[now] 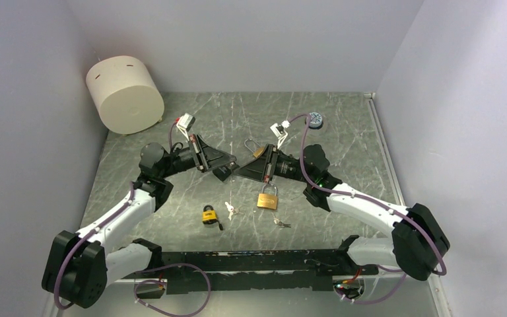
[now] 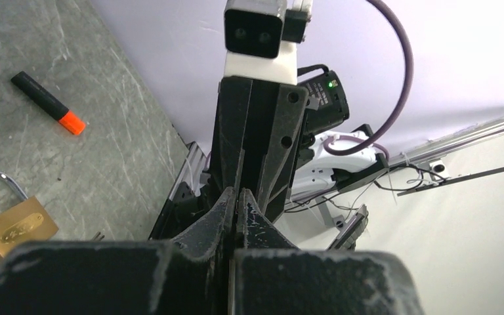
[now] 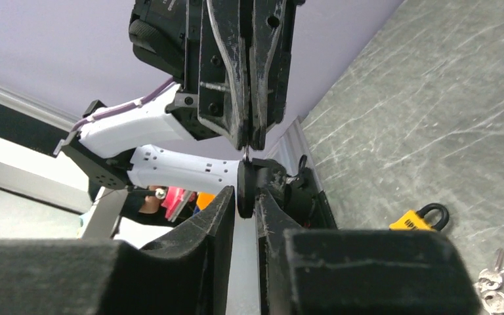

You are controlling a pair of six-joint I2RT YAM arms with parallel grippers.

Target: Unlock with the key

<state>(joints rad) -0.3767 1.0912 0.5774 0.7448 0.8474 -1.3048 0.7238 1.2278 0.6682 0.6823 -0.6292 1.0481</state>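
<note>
Left gripper (image 3: 247,146): my fingers are pinched narrow on a thin metal sliver that I take for the key (image 3: 246,155); its black head shows past them.
Right gripper (image 3: 245,200): part open around the key's black head (image 3: 244,187), at my fingertips in the air.
Where the key is: straight ahead of my left fingertips, its head between my right fingertips. I cannot tell whether it has entered a lock.
Key's axis: in line with my left fingers, head pointing away from that gripper at the right one, roughly level above the table (image 1: 343,132).
Doing it well: I judge handing the key from left to right is the step. Keep both grippers on one line, close the right fingers on the key's head, and open the left only once the right holds it. A skewed push could twist the key in my grip.
Below my grippers: a brass padlock (image 1: 268,198) and a yellow padlock (image 1: 208,214) lie idle.
</note>
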